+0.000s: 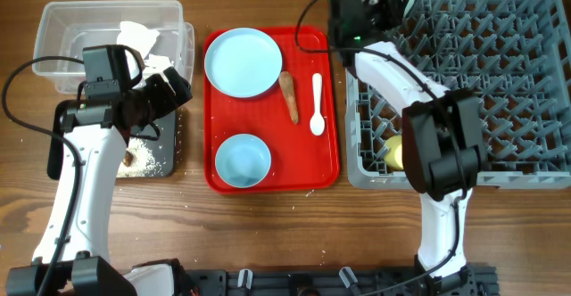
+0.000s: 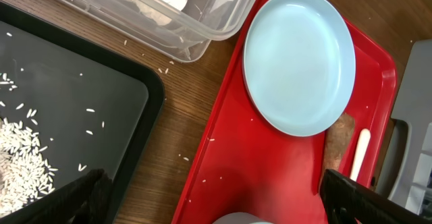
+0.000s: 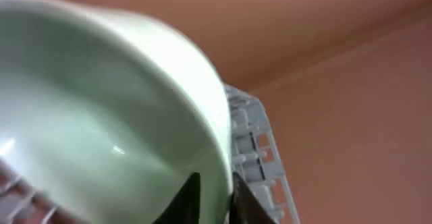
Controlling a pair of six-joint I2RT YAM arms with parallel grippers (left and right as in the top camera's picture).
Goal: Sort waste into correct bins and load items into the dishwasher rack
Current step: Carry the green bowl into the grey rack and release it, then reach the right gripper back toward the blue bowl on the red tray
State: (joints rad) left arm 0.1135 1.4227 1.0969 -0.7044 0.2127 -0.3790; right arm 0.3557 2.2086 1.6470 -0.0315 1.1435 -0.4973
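The right fingers clamp the rim of a mint bowl, held tilted above the grey rack's far corner, probably to slot it between pegs. The left fingers hang apart and empty over the black tray holding rice.

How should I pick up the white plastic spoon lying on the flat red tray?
Grip the white plastic spoon by its thin straight handle, coming straight down from above and closing across its width. It lies flat, and the long brown food stick sits close beside it, so stay narrow.
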